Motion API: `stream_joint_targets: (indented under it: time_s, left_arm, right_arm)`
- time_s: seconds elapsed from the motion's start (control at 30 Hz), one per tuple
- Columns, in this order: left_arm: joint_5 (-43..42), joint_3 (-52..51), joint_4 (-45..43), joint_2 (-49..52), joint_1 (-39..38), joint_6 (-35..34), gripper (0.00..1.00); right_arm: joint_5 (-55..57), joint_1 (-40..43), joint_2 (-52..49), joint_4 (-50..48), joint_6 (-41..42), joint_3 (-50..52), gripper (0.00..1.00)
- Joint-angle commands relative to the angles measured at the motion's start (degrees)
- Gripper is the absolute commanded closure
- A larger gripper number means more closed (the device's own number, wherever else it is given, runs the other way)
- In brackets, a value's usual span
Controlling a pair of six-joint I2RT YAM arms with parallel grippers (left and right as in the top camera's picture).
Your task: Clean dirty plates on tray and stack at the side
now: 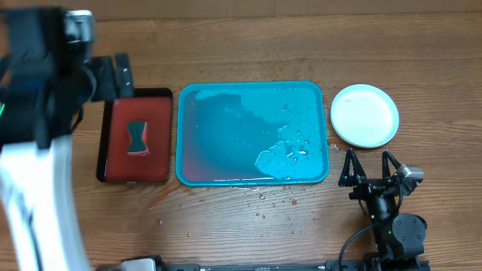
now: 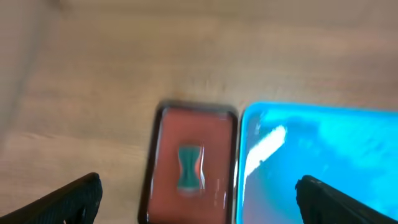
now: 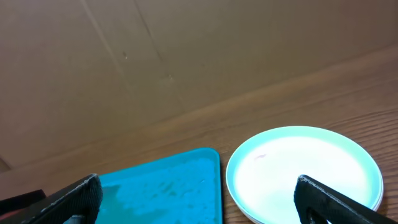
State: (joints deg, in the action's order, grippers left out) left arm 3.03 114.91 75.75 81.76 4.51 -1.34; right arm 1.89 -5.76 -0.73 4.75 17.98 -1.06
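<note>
The turquoise tray (image 1: pixel 252 94) lies mid-table, wet, with a puddle of water in it and no plate on it. The plates (image 1: pixel 364 114) sit in a stack on the table to its right, a white face on top. A faint red smear marks that top plate (image 3: pixel 305 171). My right gripper (image 1: pixel 369 167) hovers open just in front of the stack, nothing between its fingers. In its wrist view the gripper (image 3: pixel 199 202) spans the tray corner (image 3: pixel 161 186) and the plate. My left gripper (image 1: pixel 113 75) is open high over the far left, empty (image 2: pixel 199 202).
A smaller red tray (image 1: pixel 135 162) with a black rim lies left of the turquoise one, a teal hourglass-shaped piece (image 1: pixel 136 137) on it. The left wrist view shows both trays (image 2: pixel 193 130) (image 2: pixel 317 162) from above. Water drops (image 1: pixel 263 199) dot the wood in front of the tray.
</note>
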Motion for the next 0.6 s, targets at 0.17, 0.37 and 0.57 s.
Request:
stream_joint_targets:
  time_s: [0.17,0.37,0.57]
  left_arm:
    - [-1.4,-25.5,-22.2,-27.4,-1.4,0.1,0.00]
    - [-3.5,-52.1,-41.4,-44.5,-1.5,0.1,0.00]
    - [-6.5,-74.3,-57.3,-56.3,-2.8,0.1,0.00]
  right_arm:
    - [-0.1,-0.2,0.6,-0.2,0.0,0.6,0.00]
    - [-0.1,-0.2,0.6,-0.2,0.0,0.6,0.00]
    - [-0.1,-0.2,0.6,-0.2,0.0,0.6,0.00]
